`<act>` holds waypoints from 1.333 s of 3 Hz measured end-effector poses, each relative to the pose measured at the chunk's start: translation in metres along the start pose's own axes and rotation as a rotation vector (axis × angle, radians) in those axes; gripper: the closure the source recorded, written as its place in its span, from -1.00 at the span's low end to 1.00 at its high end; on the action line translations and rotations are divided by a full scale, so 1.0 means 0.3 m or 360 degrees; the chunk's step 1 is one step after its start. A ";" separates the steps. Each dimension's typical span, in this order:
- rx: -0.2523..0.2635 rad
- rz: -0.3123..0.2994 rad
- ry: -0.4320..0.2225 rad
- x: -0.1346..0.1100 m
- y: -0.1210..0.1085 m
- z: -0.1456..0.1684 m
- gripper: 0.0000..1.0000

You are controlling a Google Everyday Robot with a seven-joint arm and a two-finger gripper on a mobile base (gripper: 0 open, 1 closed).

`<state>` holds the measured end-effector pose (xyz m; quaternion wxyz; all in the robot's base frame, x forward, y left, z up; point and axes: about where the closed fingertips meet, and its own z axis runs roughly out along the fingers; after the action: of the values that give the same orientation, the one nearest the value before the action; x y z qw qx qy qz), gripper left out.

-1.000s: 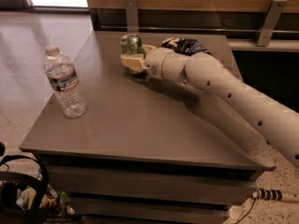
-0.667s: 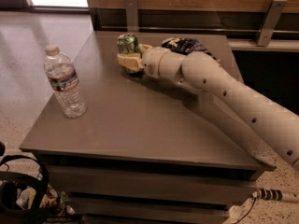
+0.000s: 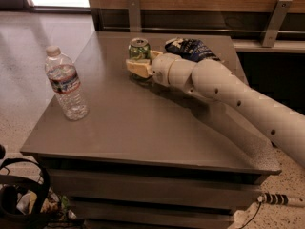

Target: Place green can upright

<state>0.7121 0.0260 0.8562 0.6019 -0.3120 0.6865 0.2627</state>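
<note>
The green can (image 3: 138, 50) stands upright at the far middle of the grey table (image 3: 143, 123), its silver top facing up. My gripper (image 3: 143, 61) is at the can, with one cream finger (image 3: 137, 68) in front of its base and the other behind it on the right. The gripper is shut on the can. The lower part of the can is hidden by the front finger. My white arm reaches in from the lower right.
A clear water bottle (image 3: 66, 82) with a white cap stands upright near the table's left edge. A dark blue and white snack bag (image 3: 190, 48) lies behind my wrist at the far right. A wooden wall with metal brackets runs behind the table.
The can has shifted slightly right in the gripper and now stands straighter. The arm has moved a little right and down, and the bottle has not moved.
</note>
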 end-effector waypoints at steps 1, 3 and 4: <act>0.0033 0.0024 0.0030 0.034 -0.010 -0.042 1.00; 0.0033 0.0024 0.0030 0.004 -0.010 -0.046 0.17; 0.0032 0.0024 0.0030 0.004 -0.010 -0.045 -0.47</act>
<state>0.7052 0.0139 0.8570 0.5965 -0.3031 0.6972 0.2573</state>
